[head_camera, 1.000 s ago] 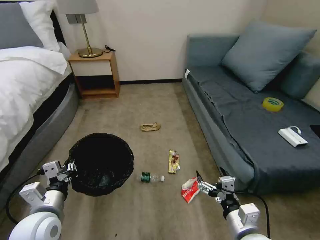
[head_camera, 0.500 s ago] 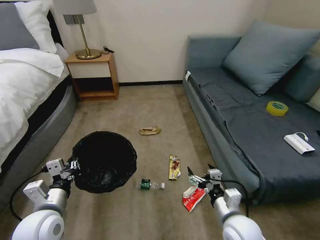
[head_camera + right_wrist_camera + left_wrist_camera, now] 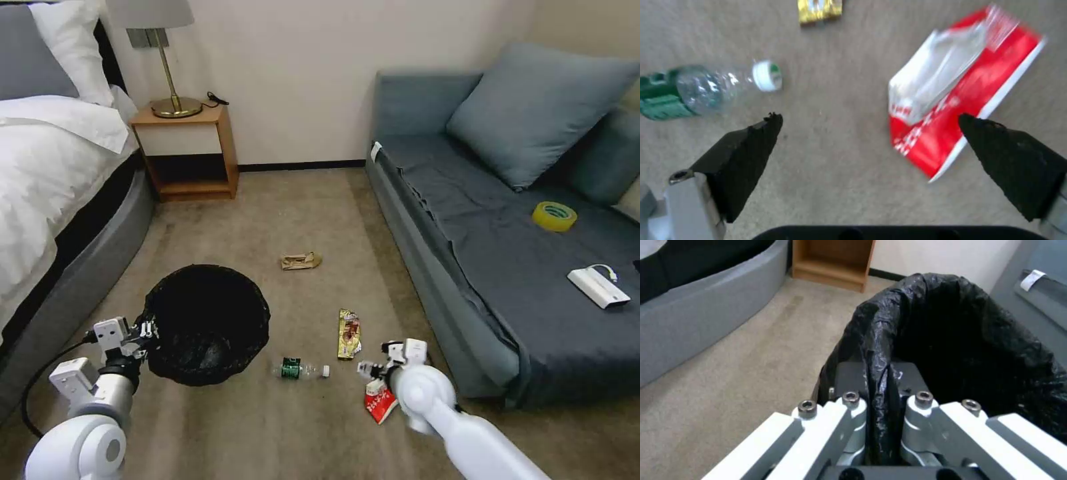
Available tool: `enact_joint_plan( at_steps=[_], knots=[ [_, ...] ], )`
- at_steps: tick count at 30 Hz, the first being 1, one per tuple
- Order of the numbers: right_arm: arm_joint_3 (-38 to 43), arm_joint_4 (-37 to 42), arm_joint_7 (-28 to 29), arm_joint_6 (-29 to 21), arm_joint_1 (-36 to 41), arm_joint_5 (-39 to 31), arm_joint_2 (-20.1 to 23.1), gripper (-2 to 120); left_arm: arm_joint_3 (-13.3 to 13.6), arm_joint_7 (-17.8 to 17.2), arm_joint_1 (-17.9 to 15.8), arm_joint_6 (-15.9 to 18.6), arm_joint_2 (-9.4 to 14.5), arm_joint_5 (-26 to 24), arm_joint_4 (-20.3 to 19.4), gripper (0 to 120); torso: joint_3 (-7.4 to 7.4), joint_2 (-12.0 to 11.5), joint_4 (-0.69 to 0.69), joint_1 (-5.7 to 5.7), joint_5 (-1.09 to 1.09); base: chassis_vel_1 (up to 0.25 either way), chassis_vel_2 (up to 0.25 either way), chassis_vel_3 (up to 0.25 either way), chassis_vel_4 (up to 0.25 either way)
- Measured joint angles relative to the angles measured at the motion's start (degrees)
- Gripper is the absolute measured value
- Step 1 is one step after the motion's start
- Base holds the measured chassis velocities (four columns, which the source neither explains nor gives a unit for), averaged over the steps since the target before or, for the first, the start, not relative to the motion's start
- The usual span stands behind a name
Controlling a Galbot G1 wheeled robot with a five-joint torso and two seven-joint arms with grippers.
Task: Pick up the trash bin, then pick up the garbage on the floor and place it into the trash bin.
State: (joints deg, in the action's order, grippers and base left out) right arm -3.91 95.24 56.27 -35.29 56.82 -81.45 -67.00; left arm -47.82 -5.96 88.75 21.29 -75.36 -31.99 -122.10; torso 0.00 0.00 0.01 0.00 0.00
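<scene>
The trash bin (image 3: 208, 323), lined with a black bag, hangs at my left with my left gripper (image 3: 143, 331) shut on its near rim; in the left wrist view the gripper (image 3: 876, 396) pinches the bag's edge of the bin (image 3: 973, 340). My right gripper (image 3: 373, 370) points down at the floor, open, just above the red-white wrapper (image 3: 380, 402). In the right wrist view the gripper (image 3: 869, 116) is spread wide, with the wrapper (image 3: 960, 106) under one fingertip. The bottle (image 3: 300, 369) (image 3: 689, 90), gold-brown wrapper (image 3: 348, 333) (image 3: 818, 10) and tan paper (image 3: 300, 261) lie on the carpet.
A bed (image 3: 60, 200) runs along the left and a nightstand (image 3: 187, 150) with a lamp stands at the back. The grey sofa (image 3: 507, 267) on the right carries a yellow tape roll (image 3: 554, 216) and a white box (image 3: 598, 287). Open carpet lies between them.
My right arm has swung forward and down, so its open gripper now points at the floor over the red-white wrapper. The left gripper keeps the bin almost still.
</scene>
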Motion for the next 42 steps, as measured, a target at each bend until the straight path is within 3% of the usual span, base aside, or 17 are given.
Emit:
enact_joint_plan(
  at_steps=[8, 19, 25, 27, 34, 42],
  knots=[
    [1.99, -13.32, -0.47, -0.89, -3.65, 1.05, -5.0, 100, 1.08, 0.39, -1.04, -0.46, 0.65, -0.23, 2.09, 5, 0.0, 0.0, -0.02, 0.0, -0.01, 0.0, 0.0, 0.0, 0.0],
    [4.71, -21.21, -5.67, -0.16, -4.62, 8.34, -7.57, 98, 0.17, 0.92, -1.14, -0.79, 2.72, -1.61, 3.0, 5, 0.0, 0.0, -0.01, 0.0, 0.0, 0.0, 0.0, 0.0, 0.0],
    [4.87, -22.5, -6.7, -0.11, -4.82, 9.67, -7.77, 81, 0.18, 1.08, -1.32, -0.81, 2.92, -1.9, 3.13, 5, 0.0, 0.0, -0.01, 0.0, 0.0, 0.0, 0.0, 0.0, 0.0],
    [4.88, -22.92, -7.54, 0.31, -4.85, 10.37, -7.8, 67, 0.39, 1.17, -1.37, -0.81, 2.79, -1.91, 3.1, 5, 0.0, 0.0, -0.01, 0.0, 0.0, 0.0, 0.0, 0.0, 0.0],
    [4.81, -24.8, -9.92, 2.09, -4.91, 13.62, -8.59, 47, 0.44, 1.23, -1.38, -0.83, 2.71, -2.06, 3.04, 5, -0.01, 0.0, -0.02, 0.0, -0.01, 0.0, 0.0, 0.0, 0.0],
    [4.73, -25.46, -11.67, 3.18, -4.65, 16.62, -9.19, 16, -0.16, 1.27, -1.13, -0.97, 2.68, -2.91, 2.84, 5, -0.01, 0.0, -0.01, 0.0, 0.0, 0.0, 0.0, 0.0, 0.0]
  ],
)
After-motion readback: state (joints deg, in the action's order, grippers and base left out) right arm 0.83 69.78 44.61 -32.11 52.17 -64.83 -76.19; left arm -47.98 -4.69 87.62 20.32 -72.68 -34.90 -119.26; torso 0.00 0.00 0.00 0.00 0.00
